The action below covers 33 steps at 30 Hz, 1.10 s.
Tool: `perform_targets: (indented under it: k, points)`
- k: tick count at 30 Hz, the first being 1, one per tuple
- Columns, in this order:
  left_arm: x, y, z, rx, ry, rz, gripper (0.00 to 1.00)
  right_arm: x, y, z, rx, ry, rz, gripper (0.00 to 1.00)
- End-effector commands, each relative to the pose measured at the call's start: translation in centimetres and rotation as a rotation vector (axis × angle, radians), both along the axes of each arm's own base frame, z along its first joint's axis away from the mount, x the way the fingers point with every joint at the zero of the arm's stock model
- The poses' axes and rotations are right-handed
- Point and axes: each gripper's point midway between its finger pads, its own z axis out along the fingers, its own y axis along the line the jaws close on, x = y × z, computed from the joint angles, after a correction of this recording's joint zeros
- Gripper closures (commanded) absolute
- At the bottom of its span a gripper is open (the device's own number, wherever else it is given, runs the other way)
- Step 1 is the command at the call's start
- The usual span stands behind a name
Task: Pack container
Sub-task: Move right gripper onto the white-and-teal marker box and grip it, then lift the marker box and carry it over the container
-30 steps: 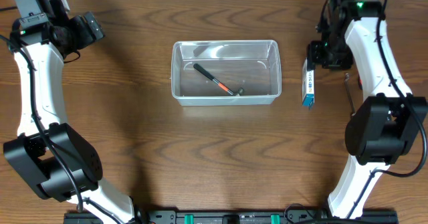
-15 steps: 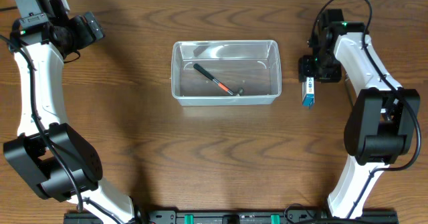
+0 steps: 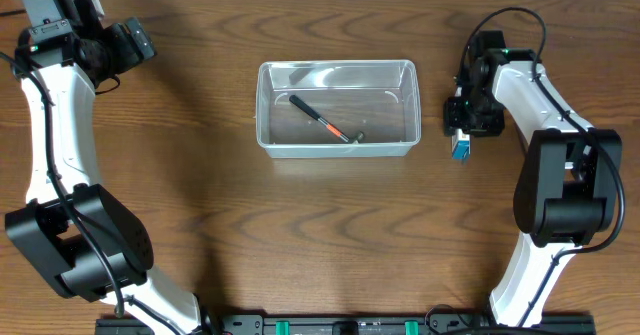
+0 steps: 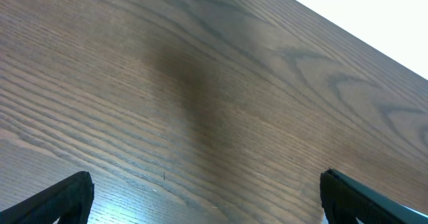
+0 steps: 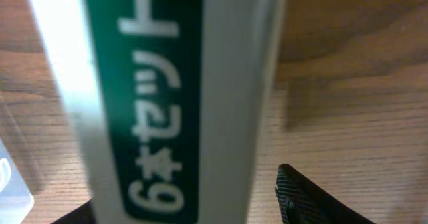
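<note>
The clear plastic container (image 3: 266,125) sits at the table's middle, with a black-and-orange pen-like tool (image 3: 325,121) lying inside. A small blue-and-white box (image 3: 461,149) lies just right of the container. My right gripper (image 3: 462,115) is low over the box's far end. In the right wrist view the box (image 5: 167,83) fills the space between the open fingers (image 5: 180,210), with a gap to the right finger. My left gripper (image 3: 135,40) is at the far left corner, open and empty (image 4: 207,197) over bare wood.
The wooden table's far edge runs just behind the left gripper (image 4: 374,43). The right arm curves along the table's right side (image 3: 560,175).
My right gripper has moved left and toward the box, coming down around its far end. The left arm, the container and the tool have not moved.
</note>
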Motion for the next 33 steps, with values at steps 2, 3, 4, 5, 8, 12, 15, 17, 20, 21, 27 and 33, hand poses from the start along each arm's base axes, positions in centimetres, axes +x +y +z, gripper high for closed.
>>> perform_targets:
  k: [2,3,4,5,8,12,15,17,20,21,27,33]
  points:
    - [0.1,-0.1,1.4,0.0,-0.03,-0.002,0.02,0.0,0.3,0.3,-0.001,-0.01,-0.001,0.52]
    - [0.1,-0.1,1.4,0.0,-0.03,-0.002,0.02,0.0,0.3,0.3,0.0,-0.01,-0.001,0.56]
    - [0.1,-0.1,1.4,0.0,-0.03,-0.002,0.02,0.0,0.3,0.2,0.0,-0.008,-0.001,0.59]
    - [0.1,-0.1,1.4,0.0,-0.03,-0.001,0.02,0.0,0.3,0.3,0.0,-0.007,-0.001,0.6]
    - [0.1,-0.1,1.4,0.0,-0.03,-0.002,0.02,-0.2,0.3,0.2,-0.001,-0.002,-0.001,0.71]
    - [0.1,-0.1,1.4,0.0,-0.03,-0.001,0.02,-0.3,0.3,0.2,-0.001,0.005,-0.001,0.98]
    - [0.1,-0.1,1.4,0.0,-0.03,-0.001,0.02,-0.5,0.3,0.3,-0.001,0.01,-0.001,0.99]
    - [0.1,-0.1,1.4,0.0,-0.03,-0.002,0.02,-0.6,0.3,0.2,-0.001,0.016,-0.001,0.99]
    - [0.1,-0.1,1.4,0.0,-0.03,-0.002,0.02,-0.7,0.3,0.3,-0.001,0.018,0.0,0.99]
    - [0.1,-0.1,1.4,0.0,-0.03,-0.001,0.02,-0.6,0.3,0.5,-0.001,0.016,0.005,0.99]
    - [0.1,-0.1,1.4,0.0,-0.03,-0.002,0.02,1.8,0.4,4.8,-0.003,-0.052,0.093,0.99]
    - [0.1,-0.1,1.4,0.0,-0.03,-0.002,0.02,6.3,0.6,15.2,-0.011,-0.26,0.139,0.99]
